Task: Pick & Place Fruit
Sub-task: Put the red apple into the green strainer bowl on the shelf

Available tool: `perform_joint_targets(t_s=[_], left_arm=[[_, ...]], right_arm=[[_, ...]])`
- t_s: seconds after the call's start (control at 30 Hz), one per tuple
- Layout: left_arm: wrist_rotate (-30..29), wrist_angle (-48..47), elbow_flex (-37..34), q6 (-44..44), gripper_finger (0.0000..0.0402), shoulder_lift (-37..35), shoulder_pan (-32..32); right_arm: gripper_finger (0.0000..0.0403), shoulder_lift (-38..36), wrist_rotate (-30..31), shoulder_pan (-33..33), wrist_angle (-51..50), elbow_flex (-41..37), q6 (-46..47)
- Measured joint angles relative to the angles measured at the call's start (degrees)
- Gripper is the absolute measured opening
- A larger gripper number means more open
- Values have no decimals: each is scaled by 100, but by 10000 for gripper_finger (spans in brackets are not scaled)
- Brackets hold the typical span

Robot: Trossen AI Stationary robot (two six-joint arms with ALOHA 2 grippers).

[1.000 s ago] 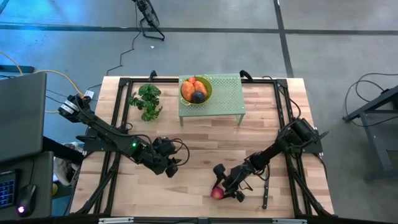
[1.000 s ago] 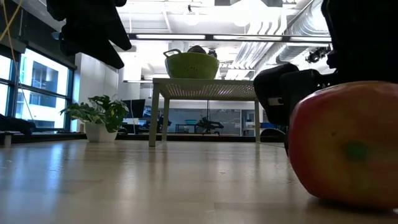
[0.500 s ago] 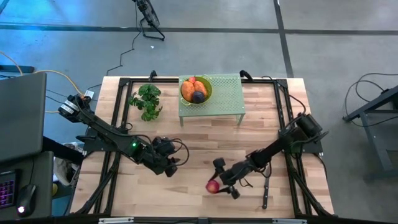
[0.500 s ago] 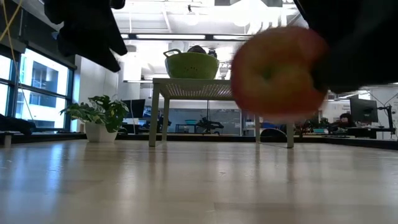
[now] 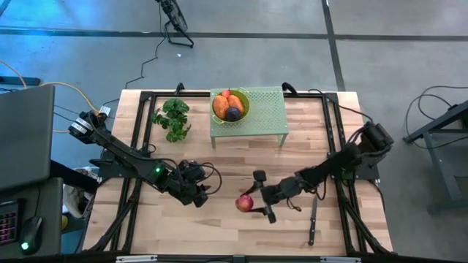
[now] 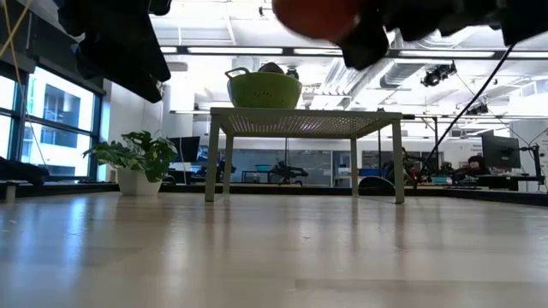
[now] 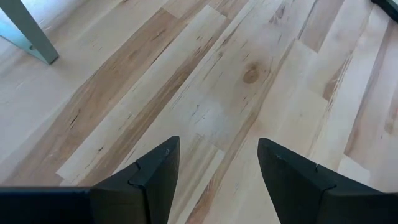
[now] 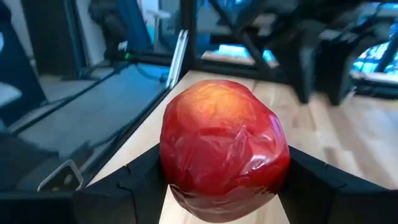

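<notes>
Wooden planks make up the table (image 5: 219, 168), and it sits on a grey floor with two dark robot arms reaching in.

Nearest the front edge, one slim black knife (image 5: 312, 223) lies flat on the wood, on the right side.

Just past it, the right end effector (image 5: 254, 206) is squeezed onto one red apple (image 5: 244, 203). Its two fingers press on both sides of the apple. The apple is lifted up off the table, near the middle. From the low view it hangs high, at the top of the picture (image 6: 318, 15).

To the left of the apple is the left end effector (image 5: 202, 197). Its two fingers (image 7: 149, 180) stand apart with only bare wood between them. It holds nothing and hangs over the table.

Farther back, one small green stand (image 5: 267, 117) rests on the table. One green bowl (image 5: 243, 111) sits on its left end. Inside the bowl are two orange fruits (image 5: 223, 104) and one dark purple fruit (image 5: 233, 113).

Beside the stand, on the left, is one leafy green plant (image 5: 172, 119).
</notes>
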Motion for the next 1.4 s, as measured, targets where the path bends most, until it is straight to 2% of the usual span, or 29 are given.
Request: perform_joint_targets(t_s=[0.37, 0.57, 0.93, 1.4], left_arm=[[0, 2, 0, 79, 212, 0, 0], [-2, 34, 0, 247, 212, 0, 0], [-2, 6, 0, 295, 212, 0, 0], [-2, 36, 0, 505, 212, 0, 0]], right_arm=[[243, -543, 2, -473, 50, 0, 2], [243, -550, 2, -806, 523, 0, 9], [243, -546, -2, -1599, 586, 2, 544], [243, -546, -24, -2440, 1131, 113, 577]])
